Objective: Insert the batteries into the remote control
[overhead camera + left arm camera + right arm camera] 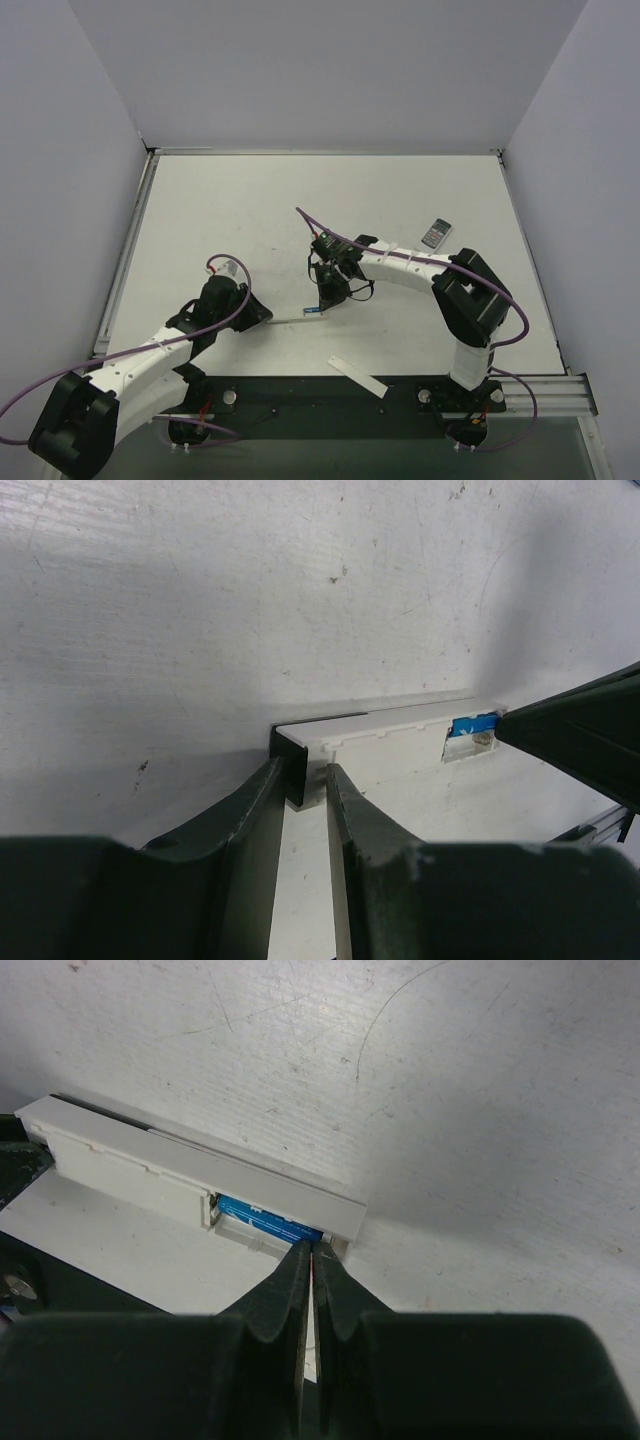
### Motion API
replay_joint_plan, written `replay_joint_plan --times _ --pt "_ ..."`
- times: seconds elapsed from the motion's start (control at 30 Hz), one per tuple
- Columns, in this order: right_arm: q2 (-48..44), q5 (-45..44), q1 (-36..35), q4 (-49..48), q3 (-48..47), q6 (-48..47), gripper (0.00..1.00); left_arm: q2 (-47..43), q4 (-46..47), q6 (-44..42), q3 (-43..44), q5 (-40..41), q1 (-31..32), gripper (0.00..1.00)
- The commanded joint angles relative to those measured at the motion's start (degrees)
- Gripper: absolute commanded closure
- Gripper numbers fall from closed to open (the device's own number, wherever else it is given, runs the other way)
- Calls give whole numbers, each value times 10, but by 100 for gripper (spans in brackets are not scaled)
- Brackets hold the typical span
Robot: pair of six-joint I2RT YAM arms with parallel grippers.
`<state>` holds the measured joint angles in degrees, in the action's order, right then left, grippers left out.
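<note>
the slim white remote control (390,735) is shown stood on its long edge on the table (250,200), its dark end pinched between the jaws of the left gripper (305,777). at the remote control's other end a blue battery (262,1220) is seated in the open compartment (240,1230), and the right gripper (312,1252), jaws pressed together, is set with its tips at that battery's end. a wider remote (436,232) is seen well apart from the remote control, and a loose white strip (357,375) near it.
</note>
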<state>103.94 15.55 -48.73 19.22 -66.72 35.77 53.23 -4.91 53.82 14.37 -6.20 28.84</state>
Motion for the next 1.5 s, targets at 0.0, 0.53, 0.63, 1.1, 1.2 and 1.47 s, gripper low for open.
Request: replay_joint_plan --times 0.0,0.53,0.63,1.1,1.2,1.47 --pt "28 5 -6 5 -15 -3 100 0 57 13 2 -19 11 68" --pt "83 -154 -74 128 -98 -65 89 -18 28 13 5 0 11 68" --pt "100 -183 -83 145 -111 -71 83 -20 26 13 6 3 11 68" --pt "45 -214 -102 137 -135 -97 0 -58 -4 14 3 24 10 67" --pt "6 -207 -92 131 -142 -107 0 -69 -16 12 7 32 10 67" --pt "-92 -199 19 118 -127 -153 0 -117 -68 1 36 57 10 63"
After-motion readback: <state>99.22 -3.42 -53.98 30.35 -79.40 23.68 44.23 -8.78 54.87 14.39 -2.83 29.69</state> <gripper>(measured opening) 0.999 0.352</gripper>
